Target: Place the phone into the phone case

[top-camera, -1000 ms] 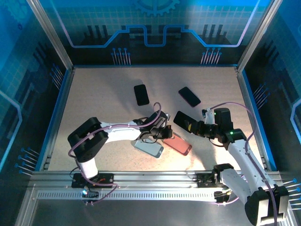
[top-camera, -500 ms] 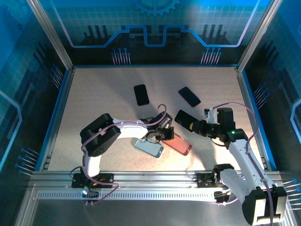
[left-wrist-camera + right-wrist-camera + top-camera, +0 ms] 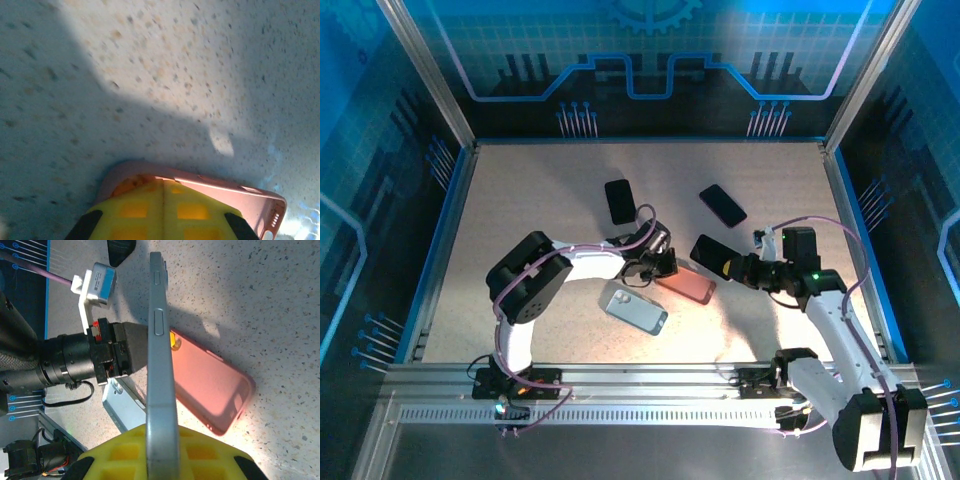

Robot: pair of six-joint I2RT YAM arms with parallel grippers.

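Note:
The pink phone case (image 3: 688, 287) lies open side up on the table at centre. My left gripper (image 3: 660, 270) is shut on its left corner. In the left wrist view the yellow fingers (image 3: 135, 210) press together on the phone case (image 3: 225, 192) rim, and the left gripper (image 3: 162, 187) is low over the table. My right gripper (image 3: 728, 268) is shut on a dark phone (image 3: 708, 250), held just right of the case. In the right wrist view the right gripper (image 3: 162, 440) holds this phone (image 3: 160, 365) edge-on above the phone case (image 3: 210, 385).
A light blue phone (image 3: 633, 308) case lies open side up below the pink case, also seen as the blue case (image 3: 122, 405) beside the left arm's wrist (image 3: 117, 352). Two black phones (image 3: 620, 201) (image 3: 722, 205) rest farther back. Metal rails line the near edge.
My left gripper has dragged the pink case away from the near edge and slightly left, off the light blue phone case. The right gripper with its phone has barely moved.

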